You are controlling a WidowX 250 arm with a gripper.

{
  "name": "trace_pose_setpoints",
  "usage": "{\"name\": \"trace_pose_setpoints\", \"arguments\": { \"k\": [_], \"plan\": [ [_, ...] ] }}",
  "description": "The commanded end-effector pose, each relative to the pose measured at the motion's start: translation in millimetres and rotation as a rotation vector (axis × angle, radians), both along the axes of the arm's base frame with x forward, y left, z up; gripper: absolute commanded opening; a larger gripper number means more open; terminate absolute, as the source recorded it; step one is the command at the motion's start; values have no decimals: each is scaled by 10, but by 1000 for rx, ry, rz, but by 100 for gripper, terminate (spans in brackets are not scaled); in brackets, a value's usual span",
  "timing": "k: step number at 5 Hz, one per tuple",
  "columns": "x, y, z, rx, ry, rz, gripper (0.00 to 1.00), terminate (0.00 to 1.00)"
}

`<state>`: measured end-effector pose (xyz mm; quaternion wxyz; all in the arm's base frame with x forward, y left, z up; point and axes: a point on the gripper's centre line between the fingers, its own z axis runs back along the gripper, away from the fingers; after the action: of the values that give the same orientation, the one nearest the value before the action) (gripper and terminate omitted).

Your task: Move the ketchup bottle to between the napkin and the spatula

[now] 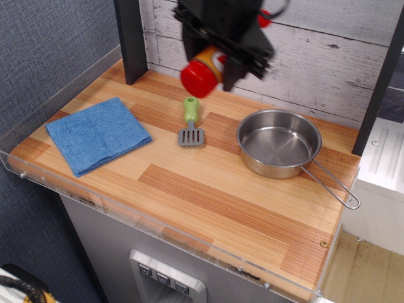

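Three task items concern us here, and we take them in order from the left. First, the napkin [98, 134] lies flat on the left part of the tabletop [208, 202], with nothing resting on it. Next, a strip of bare wood separates the napkin from the spatula [190, 123], which lies with its green handle pointing toward the back wall and its grey slotted blade toward the front. We judge this strip to be the target zone, and it is unoccupied.

Above and just behind the spatula, the claw [218, 50] hangs in the air, well clear of the surface. It is pinching the ketchup bottle [203, 68], which is tilted so that its round red end faces the camera, with the orange-yellow label just visible behind it. The bottle touches nothing but the claw.

Further right, a steel pan [279, 142] with a wire handle sits on the tabletop; it plays no part in the task.

Status, as we judge it: the grasp and lift are complete, and the carried bottle is near the spatula but not yet over the gap. Remaining steps are a short travel to the left, a descent into the bare strip, release, and withdrawal. Clearance beside the spatula handle warrants care during descent.
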<state>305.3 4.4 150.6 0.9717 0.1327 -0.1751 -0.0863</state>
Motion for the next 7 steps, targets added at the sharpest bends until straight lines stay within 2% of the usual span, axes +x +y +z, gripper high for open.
{"name": "trace_pose_setpoints", "arguments": {
  "k": [1,5,7],
  "plan": [
    [195,485,-40,6,-8,73,0,0],
    [402,1159,-849,6,125,175,0,0],
    [456,1211,-1209,15,181,184,0,0]
  ]
}}
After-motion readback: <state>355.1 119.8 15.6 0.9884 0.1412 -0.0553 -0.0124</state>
